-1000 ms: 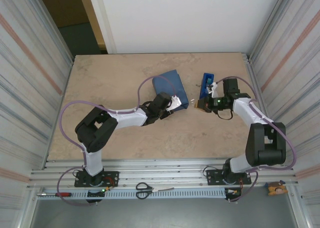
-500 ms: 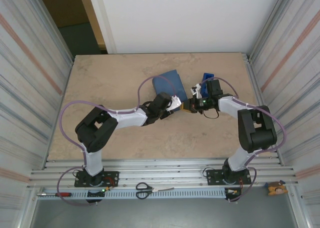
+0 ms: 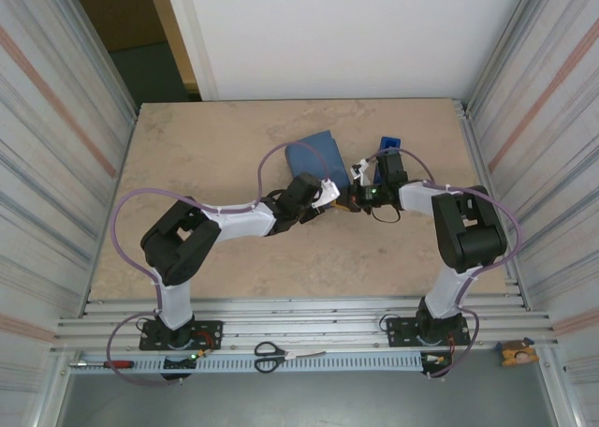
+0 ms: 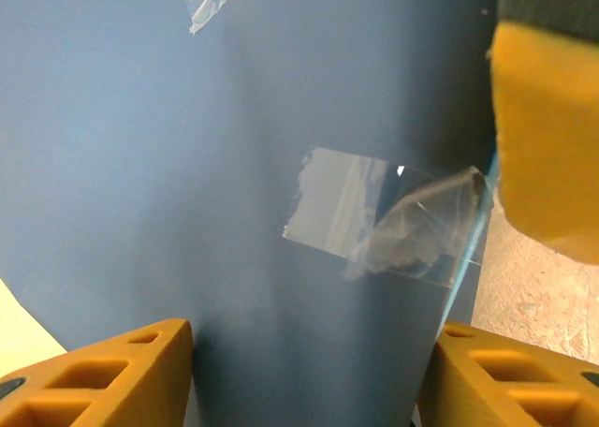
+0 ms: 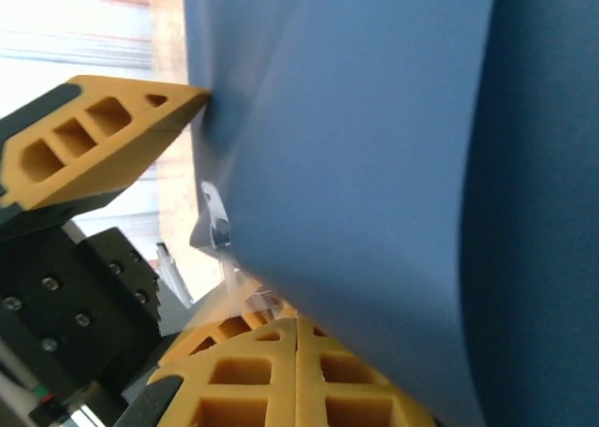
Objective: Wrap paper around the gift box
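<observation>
The paper [image 3: 318,154] is folded into a blue parcel at mid table, and the gift box is hidden under it. My left gripper [image 3: 328,195] sits at the parcel's near right corner. In the left wrist view its fingers [image 4: 103,380] straddle the paper [image 4: 234,165], and each one touches it. A piece of clear tape [image 4: 365,221] is stuck on that face, crumpled at the right edge. My right gripper [image 3: 348,200] is shut and pressed against the same corner. Its closed tips [image 5: 292,329] lie under the paper [image 5: 374,146], with clear tape [image 5: 215,226] at them.
A blue tape dispenser [image 3: 387,150] stands just right of the parcel, behind the right wrist. Scissors [image 3: 271,355] and a screwdriver [image 3: 117,363] lie on the rail in front of the arm bases. Striped curtains close both sides of the table.
The right gripper has swung left from beside the tape dispenser to the parcel's near right corner, where it meets the left gripper. The left arm and the parcel have stayed put.
</observation>
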You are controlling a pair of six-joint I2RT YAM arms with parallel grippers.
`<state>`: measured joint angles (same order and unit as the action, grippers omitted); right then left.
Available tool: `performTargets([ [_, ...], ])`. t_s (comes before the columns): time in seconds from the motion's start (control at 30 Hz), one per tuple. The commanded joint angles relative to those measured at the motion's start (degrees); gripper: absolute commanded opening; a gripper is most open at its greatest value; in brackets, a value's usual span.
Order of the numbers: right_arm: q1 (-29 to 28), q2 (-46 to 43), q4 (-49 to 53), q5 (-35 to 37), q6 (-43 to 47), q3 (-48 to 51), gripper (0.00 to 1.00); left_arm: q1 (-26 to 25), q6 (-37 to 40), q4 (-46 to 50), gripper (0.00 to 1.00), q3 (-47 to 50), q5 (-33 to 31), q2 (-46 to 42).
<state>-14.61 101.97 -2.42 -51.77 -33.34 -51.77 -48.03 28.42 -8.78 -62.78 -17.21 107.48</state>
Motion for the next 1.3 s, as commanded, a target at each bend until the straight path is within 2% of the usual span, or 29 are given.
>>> performTargets([
  [0.0,-0.48,0.43,-3.77,2.21,-3.13,0.88,0.00,-0.40,-1.59,5.43,0.61,0.41,0.94,2.30],
  [0.2,-0.92,0.50,-4.70,3.95,-4.27,0.79,0.00,-0.40,-1.79,5.36,0.61,0.38,0.87,2.29],
  [0.3,-1.11,0.51,-5.21,3.99,-4.69,0.95,0.04,-0.40,-1.77,5.43,0.61,0.52,0.86,2.21],
  [0.4,-1.05,0.10,-5.75,3.69,-5.37,0.86,0.14,-0.40,-1.75,5.43,0.61,0.47,0.86,2.21],
  [0.5,-1.12,-0.46,-5.84,3.75,-5.75,0.78,0.16,-0.35,-1.79,5.36,0.61,0.58,0.80,2.21],
  [0.57,-1.20,-0.80,-5.76,3.65,-5.76,0.79,0.23,-0.40,-1.72,5.18,0.60,0.65,0.78,2.29],
  [0.77,-1.27,-1.68,-5.76,3.34,-5.87,0.88,0.34,-0.40,-2.22,5.09,0.57,0.90,0.78,2.55],
  [1.27,-0.23,-5.66,-3.73,3.84,-5.29,1.66,0.54,-0.39,-2.17,4.96,0.56,0.98,0.78,2.56],
])
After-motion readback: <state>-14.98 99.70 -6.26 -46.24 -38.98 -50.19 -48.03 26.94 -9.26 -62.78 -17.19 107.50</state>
